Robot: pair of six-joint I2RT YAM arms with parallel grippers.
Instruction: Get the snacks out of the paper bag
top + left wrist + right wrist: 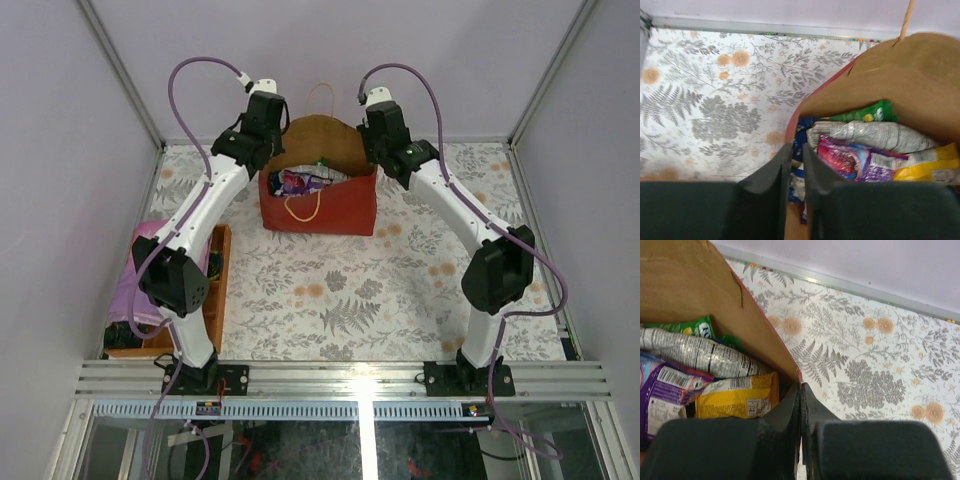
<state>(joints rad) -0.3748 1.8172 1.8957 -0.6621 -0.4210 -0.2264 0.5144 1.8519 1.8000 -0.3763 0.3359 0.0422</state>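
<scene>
We have the paper bag (pixel 330 212) standing at the far middle of the worktop (pixel 400 300), mouth up, with the snacks (pixel 305 183) all inside it; none lies out on the worktop yet. Our left gripper (pixel 796 148) is pinched down to a slit on the bag's left rim, and our right gripper (pixel 800 386) is clamped the same way on the right rim, so both arms hold the mouth apart and neither is free to reach in. That is the first risk as we judge it: to pick a packet one gripper must let go, and the unsupported kraft wall may fold inward over the purple packet (pixel 850 161) and the yellow packet (pixel 740 397) beside it. The second is the paper itself: it is gripped only at its edge, and if the arms pull apart too hard or unevenly the rim may tear or slip free. The third is tipping: a sideways drag or a lift by one side may topple the bag or skid it along. Finally, the packets are glossy and stacked, the silver-printed packet (pixel 875 135) lying over others and the green packet (pixel 690 327) tucked against the back wall, so a pinch may slide off or bring two up together.
</scene>
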